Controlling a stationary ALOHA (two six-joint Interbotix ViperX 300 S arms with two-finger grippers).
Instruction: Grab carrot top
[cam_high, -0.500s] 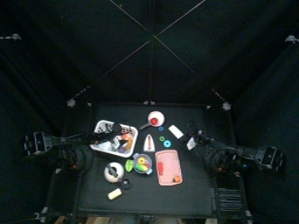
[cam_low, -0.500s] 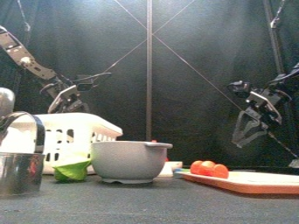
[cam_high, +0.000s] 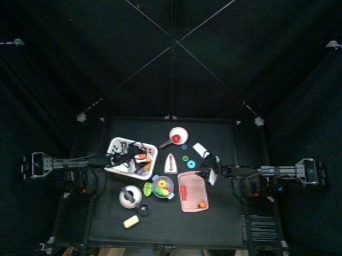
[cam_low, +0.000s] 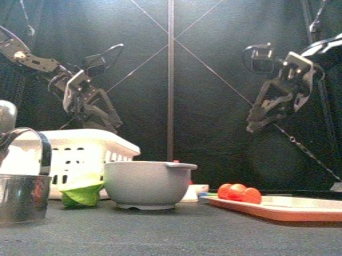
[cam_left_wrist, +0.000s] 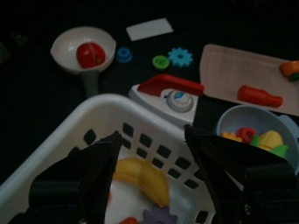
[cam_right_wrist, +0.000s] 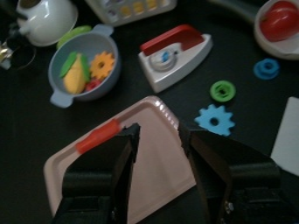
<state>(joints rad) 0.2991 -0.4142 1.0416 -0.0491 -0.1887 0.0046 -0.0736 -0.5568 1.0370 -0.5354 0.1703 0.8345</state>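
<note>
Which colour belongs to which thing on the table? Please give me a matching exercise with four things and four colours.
Things:
1. tray
2. bowl
3. basket
4. toy iron's handle

Colours:
a. white
b. red
c. pink
d. grey

Pairs: 1-c, 2-d, 3-a, 4-b

Two black arms here, jointed and skeletal, thin dark cables looping off their wrists against the curtains. The left gripper (cam_left_wrist: 149, 166) shows two broad matte-black jaws with blocky, ribbed inner faces. The right gripper (cam_right_wrist: 162, 157) matches it: two thick black jaws, rounded tips, a dull sheen.
</note>
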